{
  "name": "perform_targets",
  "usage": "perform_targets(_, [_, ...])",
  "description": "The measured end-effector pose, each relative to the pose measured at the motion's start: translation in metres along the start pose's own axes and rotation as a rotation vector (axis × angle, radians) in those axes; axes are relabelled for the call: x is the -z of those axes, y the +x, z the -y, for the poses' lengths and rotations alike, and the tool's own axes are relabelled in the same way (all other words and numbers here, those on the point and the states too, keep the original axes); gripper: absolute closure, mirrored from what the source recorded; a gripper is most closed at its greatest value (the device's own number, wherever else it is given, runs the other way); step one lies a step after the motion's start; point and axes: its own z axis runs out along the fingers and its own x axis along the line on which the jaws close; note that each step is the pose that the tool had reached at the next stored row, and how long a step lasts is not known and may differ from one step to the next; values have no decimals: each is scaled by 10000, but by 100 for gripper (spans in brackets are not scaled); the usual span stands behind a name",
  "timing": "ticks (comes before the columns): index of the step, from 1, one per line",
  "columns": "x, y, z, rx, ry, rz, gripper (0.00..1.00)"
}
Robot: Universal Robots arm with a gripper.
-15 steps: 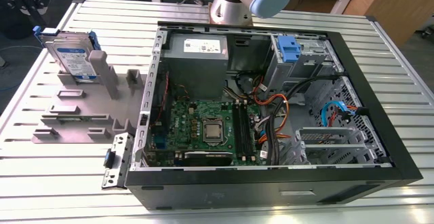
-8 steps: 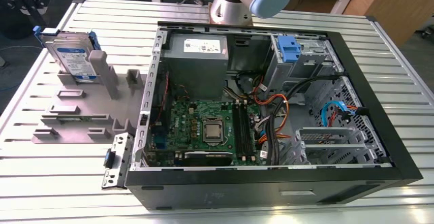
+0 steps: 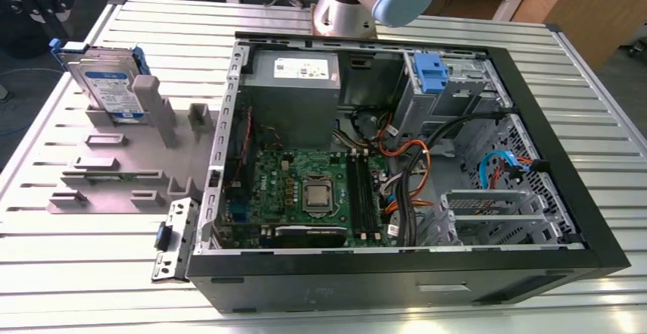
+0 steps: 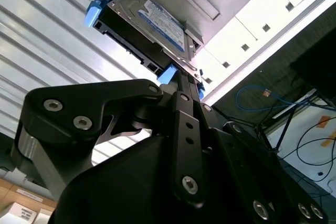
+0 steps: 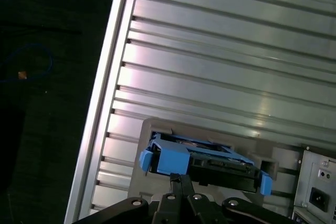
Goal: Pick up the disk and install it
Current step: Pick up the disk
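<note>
Blue-railed disk [image 4: 160, 22] upright in grey holder [image 3: 121, 186], just ahead of end effector [image 5: 181, 178] (closed together, empty)

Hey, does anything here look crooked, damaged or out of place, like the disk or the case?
Nothing stands out. The disk stands on edge in its grey holder, not fallen, with the gripper close to it. The case lies open, its cables inside.

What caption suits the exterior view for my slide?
Disk standing in a grey holder beside the open computer case on a slatted table.
</note>
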Motion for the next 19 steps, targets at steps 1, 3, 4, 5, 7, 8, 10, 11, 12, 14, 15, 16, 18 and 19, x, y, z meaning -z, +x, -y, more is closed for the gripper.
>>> perform_targets(1, [0, 0, 0, 71, -2, -3, 89])
perform_targets(3, [0, 1, 0, 213, -5, -9, 89])
perform_targets(4, [0, 1, 1, 286, -7, -12, 89])
perform_targets(5, [-1, 1, 1, 358, -9, -15, 89])
perform_targets(7, [-1, 1, 1, 492, -12, -20, 89])
perform_targets(8, [-1, 1, 1, 562, -14, -23, 89])
perform_targets(10, [-1, 1, 1, 702, -16, -30, 89])
perform_targets(11, [-1, 1, 1, 767, -18, -33, 89])
perform_targets(12, [0, 1, 1, 828, -19, -36, 89])
perform_targets(14, [-1, 1, 1, 957, -22, -41, 89])
perform_targets(15, [-1, 1, 1, 1028, -24, -43, 89])
perform_targets(16, [0, 1, 1, 1107, -25, -48, 89])
perform_targets(18, [-1, 1, 0, 1267, -29, -55, 89])
perform_targets(19, [-1, 1, 1, 1342, -31, -58, 89])
